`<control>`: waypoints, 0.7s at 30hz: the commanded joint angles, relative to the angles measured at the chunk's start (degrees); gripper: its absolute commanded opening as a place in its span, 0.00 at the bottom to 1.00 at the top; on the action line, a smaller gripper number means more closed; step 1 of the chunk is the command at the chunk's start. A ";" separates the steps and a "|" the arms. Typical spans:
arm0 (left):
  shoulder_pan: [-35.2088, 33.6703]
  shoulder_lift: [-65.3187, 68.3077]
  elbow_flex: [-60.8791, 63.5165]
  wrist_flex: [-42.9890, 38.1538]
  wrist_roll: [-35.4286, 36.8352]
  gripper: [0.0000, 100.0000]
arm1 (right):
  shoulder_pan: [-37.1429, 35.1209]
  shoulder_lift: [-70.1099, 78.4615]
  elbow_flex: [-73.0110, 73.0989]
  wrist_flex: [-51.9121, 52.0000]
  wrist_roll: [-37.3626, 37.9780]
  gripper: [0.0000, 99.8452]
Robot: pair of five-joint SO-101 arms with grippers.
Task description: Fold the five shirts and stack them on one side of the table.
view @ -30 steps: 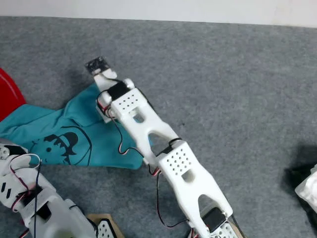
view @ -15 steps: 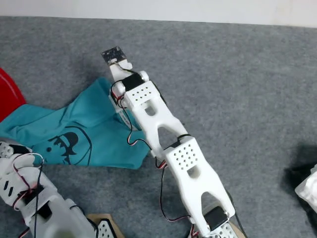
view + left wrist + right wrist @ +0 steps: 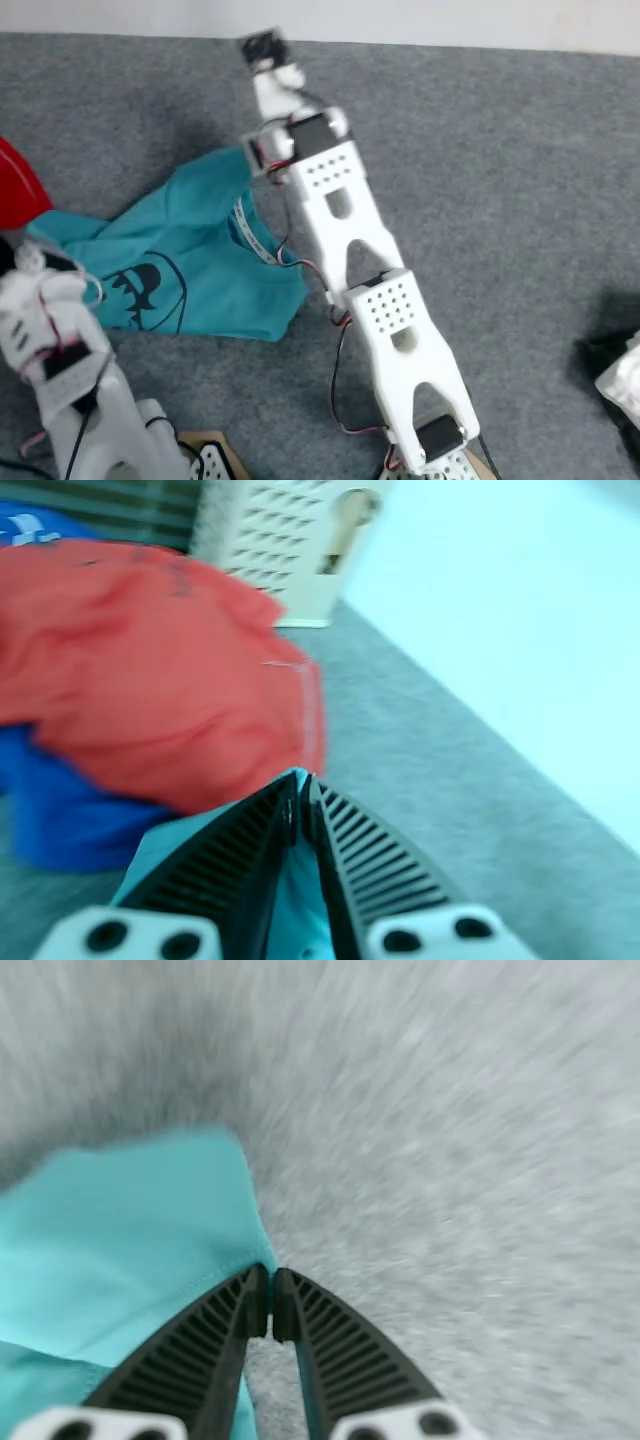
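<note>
Nearest me, the left claw is pinched shut on a fold of the teal shirt, which lies rumpled on the left part of the grey carpet. Farther over, the right claw is closed on the shirt's far corner. Beyond lies a red shirt. The cloth looks light, limp and prone to sag, so I'd judge hems and corners the best hold, pulled taut between both claws.

Five shirts, two arms, one basket
</note>
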 commanded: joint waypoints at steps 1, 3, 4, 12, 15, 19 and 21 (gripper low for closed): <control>3.56 -0.75 -14.55 7.21 7.03 0.01 | 3.12 -5.05 -10.59 3.74 0.97 0.01; 3.56 -0.92 -18.59 7.21 10.11 0.01 | 4.88 -8.92 -9.27 4.79 3.43 0.01; 3.56 -0.84 -20.44 7.21 10.99 0.01 | 5.58 -10.68 -9.27 4.79 4.48 0.01; 5.23 -0.92 -31.08 7.38 11.96 0.01 | 11.91 -28.79 -10.33 0.22 9.58 0.01; 7.08 -0.92 -36.18 7.65 11.96 0.01 | 13.85 -34.95 -10.33 0.75 10.20 0.01; 11.21 -0.92 -41.01 8.79 11.96 0.01 | 16.84 -41.19 -10.24 1.80 10.20 0.01; 13.58 -0.92 -44.62 12.13 11.96 0.01 | 17.45 -43.74 -10.24 2.07 10.20 0.01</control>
